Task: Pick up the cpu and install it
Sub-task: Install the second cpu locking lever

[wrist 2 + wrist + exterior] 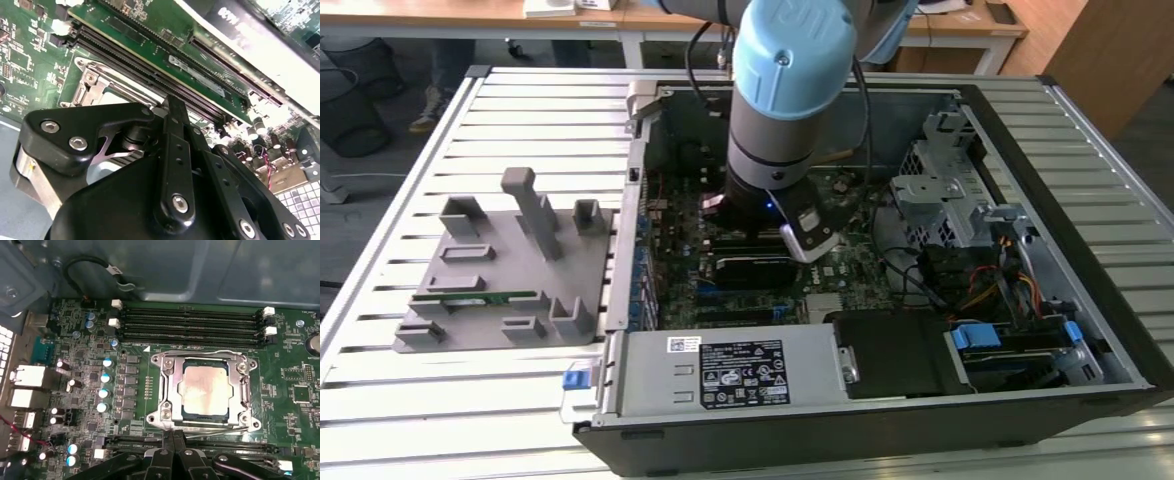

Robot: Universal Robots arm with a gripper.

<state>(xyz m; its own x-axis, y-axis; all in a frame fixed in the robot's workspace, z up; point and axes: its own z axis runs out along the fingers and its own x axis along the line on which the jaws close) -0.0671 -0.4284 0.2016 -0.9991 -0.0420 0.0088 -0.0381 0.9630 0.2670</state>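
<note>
First wrist view: gripper overlaps cpu's socket frame.

cpu seated flat in socket frame | claw just beside frame edge, fingers together

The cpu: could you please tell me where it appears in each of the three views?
Exterior view: hidden under the arm, inside the computer case.
First wrist view: the cpu lies within the socket frame.
Second wrist view: cannot tell; the socket frame's corner shows.
Shared landmark: memory slots beside the frame, in both wrist views.
</note>
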